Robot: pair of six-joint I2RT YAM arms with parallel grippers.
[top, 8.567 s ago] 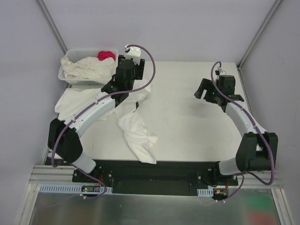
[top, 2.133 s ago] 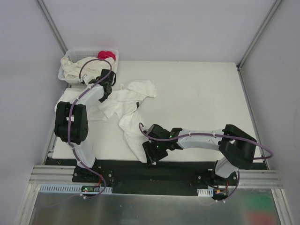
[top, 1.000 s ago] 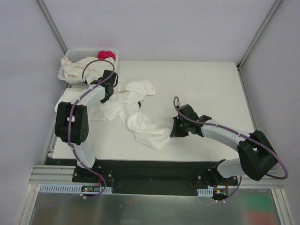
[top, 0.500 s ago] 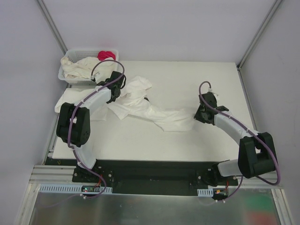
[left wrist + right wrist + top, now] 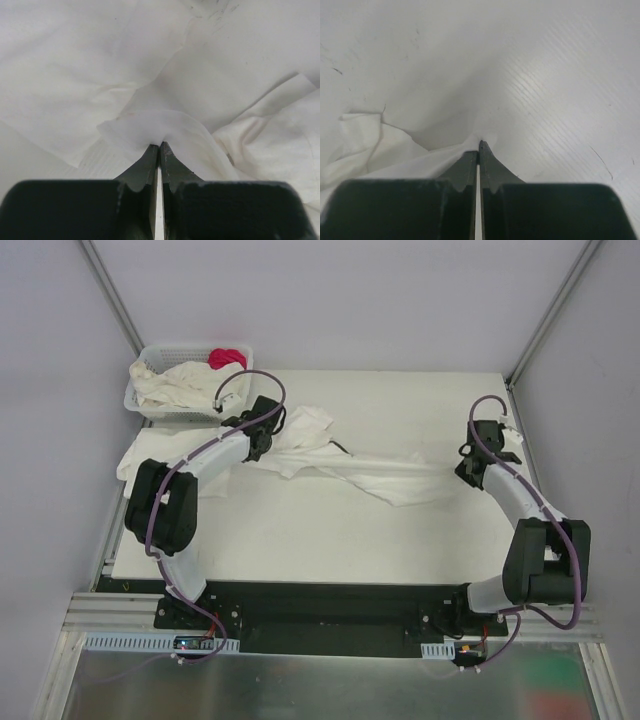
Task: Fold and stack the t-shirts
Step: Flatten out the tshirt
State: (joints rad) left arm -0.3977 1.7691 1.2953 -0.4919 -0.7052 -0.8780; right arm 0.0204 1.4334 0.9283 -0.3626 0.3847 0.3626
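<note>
Across the middle of the top view, a shirt (image 5: 385, 478) stretches between left gripper (image 5: 268, 440) and right gripper (image 5: 466, 468), each clamped tight on one end. Upper left, more shirts (image 5: 185, 385) fill a basket (image 5: 150, 352).

White t-shirt (image 5: 400, 483), drawn out into a twisted band running from ten o'clock to three o'clock, its left end bunched; cream t-shirts (image 5: 180, 388) heaped crumpled at ten o'clock, with a folded t-shirt (image 5: 135, 455) lying flat towards nine o'clock.
</note>
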